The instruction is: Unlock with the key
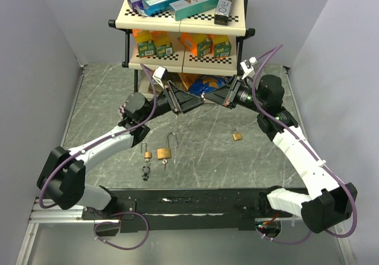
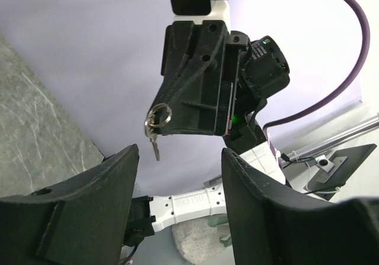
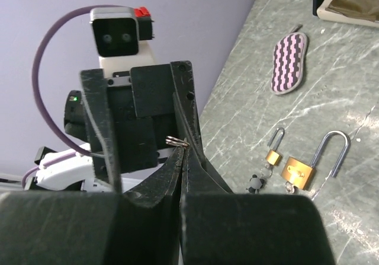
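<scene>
My right gripper [image 1: 209, 99] is raised in mid-air and shut on a key ring [image 3: 176, 140]. In the left wrist view the ring [image 2: 160, 114] sits at its fingertips and a small key [image 2: 155, 145] hangs down from it. My left gripper [image 1: 197, 101] faces it at close range, open and empty [image 2: 180, 158], with the key just beyond its fingers. On the table below lie a large brass padlock [image 1: 164, 153] with a long shackle, a small padlock [image 1: 147, 153] beside it, and another small padlock [image 1: 237, 136] to the right.
A key with a black charm [image 1: 145, 173] lies near the front padlocks. A three-tier shelf [image 1: 183, 19] with boxes stands at the back, with a blue bag [image 1: 204, 84] on its lowest tier. A striped pouch [image 3: 288, 63] lies on the table.
</scene>
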Controlling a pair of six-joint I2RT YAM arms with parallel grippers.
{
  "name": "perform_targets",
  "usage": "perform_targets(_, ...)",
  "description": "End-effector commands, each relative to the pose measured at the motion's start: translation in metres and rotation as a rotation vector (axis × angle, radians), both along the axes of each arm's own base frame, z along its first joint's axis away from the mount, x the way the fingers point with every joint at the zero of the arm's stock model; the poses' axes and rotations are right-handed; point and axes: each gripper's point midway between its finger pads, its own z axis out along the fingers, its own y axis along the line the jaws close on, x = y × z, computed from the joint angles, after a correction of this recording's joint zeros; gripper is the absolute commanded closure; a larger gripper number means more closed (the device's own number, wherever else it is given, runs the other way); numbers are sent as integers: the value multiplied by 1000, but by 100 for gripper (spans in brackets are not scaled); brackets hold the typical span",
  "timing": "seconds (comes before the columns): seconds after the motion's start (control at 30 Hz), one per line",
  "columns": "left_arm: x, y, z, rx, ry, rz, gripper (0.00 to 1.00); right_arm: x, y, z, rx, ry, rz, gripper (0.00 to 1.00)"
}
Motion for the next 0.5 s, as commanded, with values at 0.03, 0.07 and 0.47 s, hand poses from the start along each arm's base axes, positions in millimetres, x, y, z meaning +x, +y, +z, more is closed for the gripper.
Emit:
perform_targets(0.03,-6,1,17,-53,-32,8,40,-9,-4,26,49,-83,-3,100)
perform_targets(0.07,-5,-2,12,-35,-14,5,41,-9,-4,27,55,-82,-5,100)
perform_targets(0.47,-7,-15,16,-26,-39,-26,67,-9,-3,27,52,-80,0,100)
